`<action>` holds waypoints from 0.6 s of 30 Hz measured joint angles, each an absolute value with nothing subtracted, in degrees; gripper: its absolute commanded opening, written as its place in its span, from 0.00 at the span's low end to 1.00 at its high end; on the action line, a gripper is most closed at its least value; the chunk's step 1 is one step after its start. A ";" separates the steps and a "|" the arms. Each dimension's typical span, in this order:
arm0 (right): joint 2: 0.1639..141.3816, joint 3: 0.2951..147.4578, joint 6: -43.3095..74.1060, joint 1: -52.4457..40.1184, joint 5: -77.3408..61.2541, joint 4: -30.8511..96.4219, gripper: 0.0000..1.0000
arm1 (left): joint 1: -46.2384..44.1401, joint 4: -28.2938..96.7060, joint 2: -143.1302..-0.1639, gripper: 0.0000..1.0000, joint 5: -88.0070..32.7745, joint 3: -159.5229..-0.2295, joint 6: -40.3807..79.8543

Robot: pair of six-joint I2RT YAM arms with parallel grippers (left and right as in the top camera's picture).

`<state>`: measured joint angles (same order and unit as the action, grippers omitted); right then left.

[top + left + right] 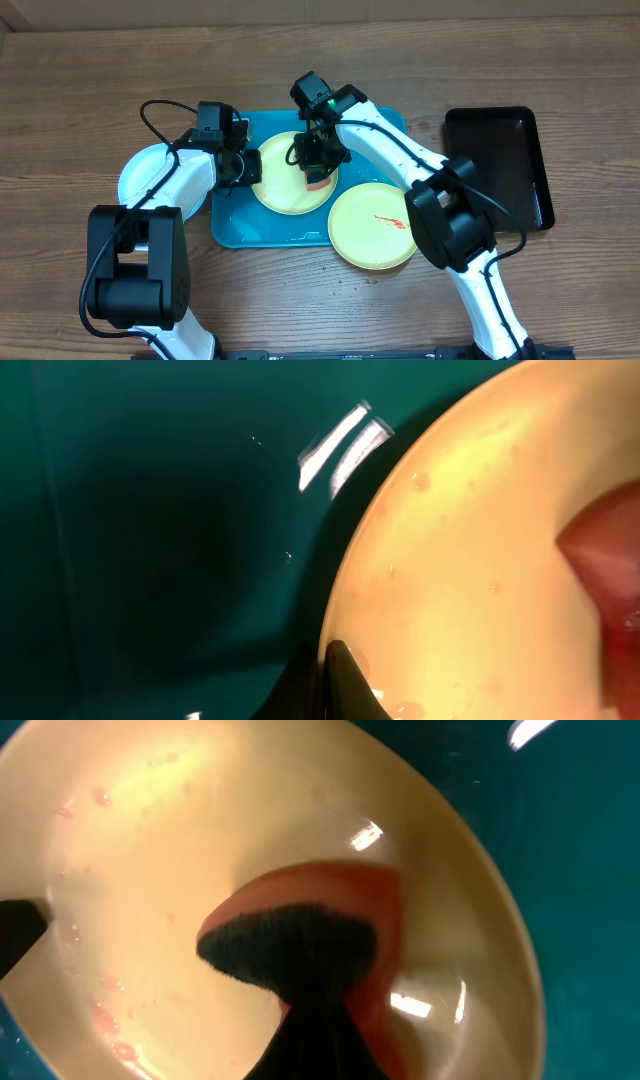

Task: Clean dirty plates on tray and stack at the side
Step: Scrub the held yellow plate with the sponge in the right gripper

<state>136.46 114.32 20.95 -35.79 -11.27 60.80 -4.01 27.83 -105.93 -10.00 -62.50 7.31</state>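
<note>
We have the left gripper (248,168) pinched shut on the 9 o'clock rim of a yellow-green plate (285,190) lying in the turquoise tray (230,225). Our right gripper (320,165) is clamped on a red sponge (350,910), pressed onto that plate toward 4 o'clock. A second yellow-green plate (360,245), smeared red, overlaps the tray's 4 o'clock corner. A light blue plate (140,175) rests on the table at the tray's 9 o'clock.

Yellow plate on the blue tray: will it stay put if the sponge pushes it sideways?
Probably slippery: the yellow plate is beaded with droplets on the glossy blue tray. It looks thin, likely light. The left hand at its rim likely stops it skating under the sponge.
</note>
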 measured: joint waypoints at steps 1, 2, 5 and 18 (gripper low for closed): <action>136.77 114.32 20.95 -35.90 -11.53 60.29 0.04 | -3.97 27.81 -105.93 0.04 -10.33 -62.50 7.31; 137.05 114.32 20.93 -36.01 -11.81 59.70 0.04 | -3.86 27.81 -105.95 0.04 -10.55 -62.50 7.31; 137.45 114.32 20.43 -36.36 -14.28 57.41 0.04 | -3.49 27.73 -106.06 0.04 -11.55 -62.48 7.31; 137.86 115.39 15.94 -36.69 -15.64 65.76 0.04 | -3.38 27.92 -106.17 0.04 -15.22 -62.17 7.29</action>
<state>137.86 115.39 15.94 -36.69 -15.64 65.76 -3.38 27.92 -106.17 -15.22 -62.17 7.29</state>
